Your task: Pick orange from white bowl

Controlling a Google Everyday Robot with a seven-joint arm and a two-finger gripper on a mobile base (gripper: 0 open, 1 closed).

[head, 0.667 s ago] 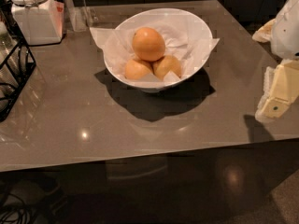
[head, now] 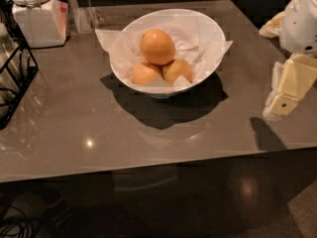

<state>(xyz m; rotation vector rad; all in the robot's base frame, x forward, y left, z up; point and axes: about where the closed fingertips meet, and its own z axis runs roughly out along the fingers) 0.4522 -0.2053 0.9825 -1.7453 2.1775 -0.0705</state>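
Oranges filled the white bowl [head: 171, 14] on the grey table [head: 99, 133]; the orange [head: 157, 46] sat atop two paler ones [head: 146, 74]. Our gripper [head: 278, 103] hovered at three o'clock from the bowl, well apart; it was fully open.

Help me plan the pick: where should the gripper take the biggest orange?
Probably best to grip the orange across its widest middle, from straight above: it sits atop two smaller oranges inside the bowl, top exposed. The gripper hangs right of the bowl.
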